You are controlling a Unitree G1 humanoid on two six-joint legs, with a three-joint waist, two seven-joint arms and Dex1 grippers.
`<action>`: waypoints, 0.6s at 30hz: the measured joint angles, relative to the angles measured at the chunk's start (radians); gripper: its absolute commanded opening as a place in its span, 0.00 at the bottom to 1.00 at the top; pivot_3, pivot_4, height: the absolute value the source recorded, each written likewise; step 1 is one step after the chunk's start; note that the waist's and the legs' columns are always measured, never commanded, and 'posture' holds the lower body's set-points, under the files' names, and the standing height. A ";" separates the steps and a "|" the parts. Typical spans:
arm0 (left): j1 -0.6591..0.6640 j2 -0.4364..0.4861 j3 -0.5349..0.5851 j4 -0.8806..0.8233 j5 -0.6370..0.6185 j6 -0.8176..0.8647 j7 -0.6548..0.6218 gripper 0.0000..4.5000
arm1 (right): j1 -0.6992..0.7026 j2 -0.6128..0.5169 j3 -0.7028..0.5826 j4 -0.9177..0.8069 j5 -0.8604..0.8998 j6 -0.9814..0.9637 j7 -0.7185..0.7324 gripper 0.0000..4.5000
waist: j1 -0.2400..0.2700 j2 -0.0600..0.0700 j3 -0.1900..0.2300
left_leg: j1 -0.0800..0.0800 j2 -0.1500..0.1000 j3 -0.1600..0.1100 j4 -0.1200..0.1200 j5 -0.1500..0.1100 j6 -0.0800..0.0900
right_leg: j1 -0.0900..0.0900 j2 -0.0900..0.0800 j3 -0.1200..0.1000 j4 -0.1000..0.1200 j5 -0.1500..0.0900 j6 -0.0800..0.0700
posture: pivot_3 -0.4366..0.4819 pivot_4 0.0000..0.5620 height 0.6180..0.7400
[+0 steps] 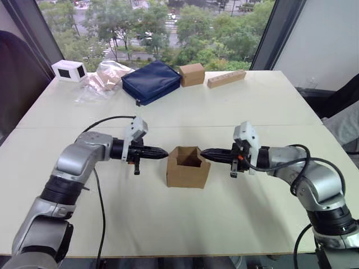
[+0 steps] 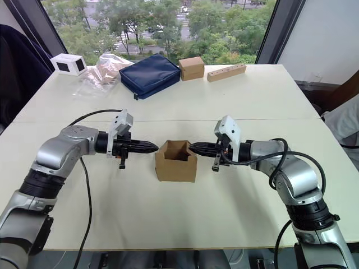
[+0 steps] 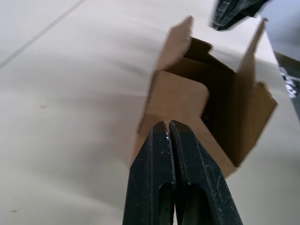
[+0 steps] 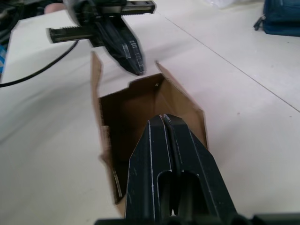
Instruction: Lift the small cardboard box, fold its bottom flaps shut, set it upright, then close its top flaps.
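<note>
The small cardboard box stands upright, top flaps open, light and easily crushed; left gripper and right gripper, both pressed together, should push flaps near their hinges.

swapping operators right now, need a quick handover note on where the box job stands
Left gripper: shut, empty, tip at the left side of the small cardboard box.
Right gripper: shut, empty, tip at the box's right side.
Box: upright on the table between the two grippers, open end up.
Done: box stands upright; whether its bottom is folded shut cannot be seen.
Left: the top flaps are not closed yet; fold them in.
At the far edge, untouched: another small brown box and a wooden block.
</note>
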 measured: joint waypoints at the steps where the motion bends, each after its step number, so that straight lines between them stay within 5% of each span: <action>1: 0.000 -0.001 0.000 0.000 0.001 0.000 -0.007 0.01 | 0.000 0.000 0.007 0.006 -0.007 -0.006 0.002 0.00 | 0.001 0.000 0.000 | 0.000 0.000 0.000 0.000 0.000 0.000 | 0.000 0.000 0.000 0.000 0.000 0.000 | 0.48 0.27 1.00; 18: -0.030 -0.096 -0.060 0.072 0.111 -0.109 0.003 0.01 | -0.029 0.029 0.113 0.111 -0.118 -0.054 0.024 0.00 | 0.001 0.000 0.000 | 0.000 0.000 0.000 0.000 0.000 0.000 | 0.000 0.000 0.000 0.000 0.000 0.000 | 0.48 0.27 1.00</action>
